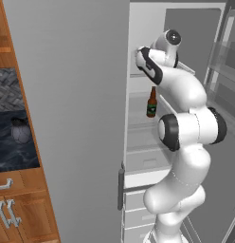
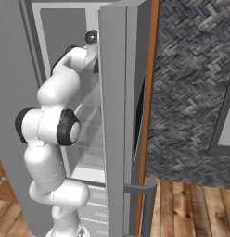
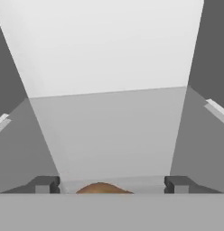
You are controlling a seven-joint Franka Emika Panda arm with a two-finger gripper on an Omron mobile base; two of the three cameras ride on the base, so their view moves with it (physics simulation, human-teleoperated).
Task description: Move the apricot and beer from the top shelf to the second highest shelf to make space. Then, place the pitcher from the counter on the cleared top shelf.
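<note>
My gripper (image 3: 111, 185) is inside the fridge, low over the top shelf (image 3: 109, 131), with its jaws wide apart. The rounded tan-orange top of the apricot (image 3: 102, 188) shows between the two fingertips (image 3: 44, 184), touching neither. The white back wall of the fridge lies straight ahead. The beer (image 1: 151, 102), a brown bottle with a green label, stands upright on a glass shelf below my hand, just left of my forearm. The pitcher (image 1: 20, 130) sits on the dark counter (image 1: 15, 154) far to the left.
A closed grey fridge door (image 1: 72, 118) stands between the counter and the open compartment. The open door (image 2: 118, 115) rises close on the arm's right. White drawers (image 1: 133, 204) lie below the shelves, and wooden cabinet fronts (image 1: 20, 209) lie under the counter.
</note>
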